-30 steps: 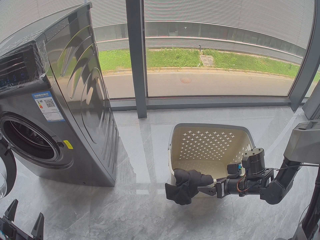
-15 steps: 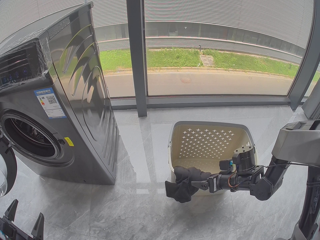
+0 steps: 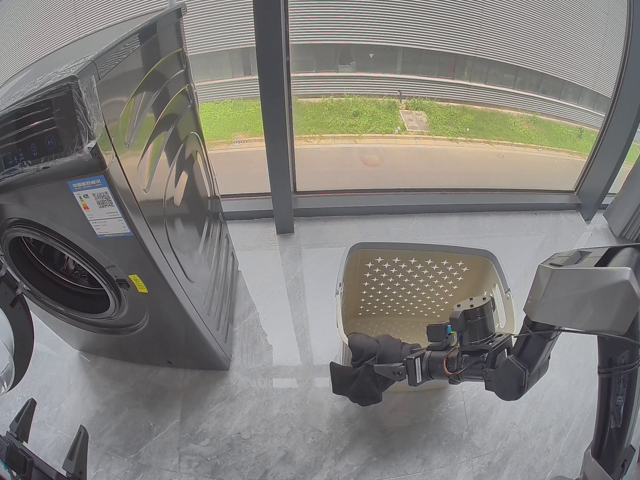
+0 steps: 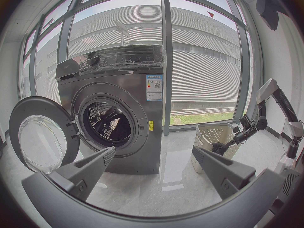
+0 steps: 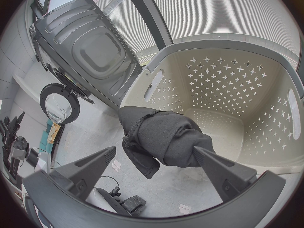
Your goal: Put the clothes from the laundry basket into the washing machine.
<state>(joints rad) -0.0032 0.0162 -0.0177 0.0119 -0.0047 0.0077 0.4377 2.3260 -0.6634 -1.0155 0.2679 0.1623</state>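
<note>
A black garment (image 3: 363,368) hangs over the near rim of the cream laundry basket (image 3: 427,251), part of it dangling outside above the floor. My right gripper (image 3: 385,369) is level with that rim and right against the garment. In the right wrist view its fingers stand wide open (image 5: 152,151), one fingertip (image 5: 202,155) touching the black garment (image 5: 164,136). The basket's inside (image 5: 240,111) holds nothing else that I can see. The grey washing machine (image 3: 100,235) stands to the left, its round door (image 4: 44,133) swung open and the drum (image 4: 107,124) dark. My left gripper (image 3: 50,438) is open and well above the floor, in front of the machine.
Tall glass windows with a grey pillar (image 3: 273,101) run behind the machine and basket. Bare grey marble floor (image 3: 287,421) lies between basket and machine. The open door (image 3: 13,341) juts out at the far left.
My right arm has slid left toward the garment, which stays draped on the rim. The head camera shifted slightly. The left gripper has not moved.
</note>
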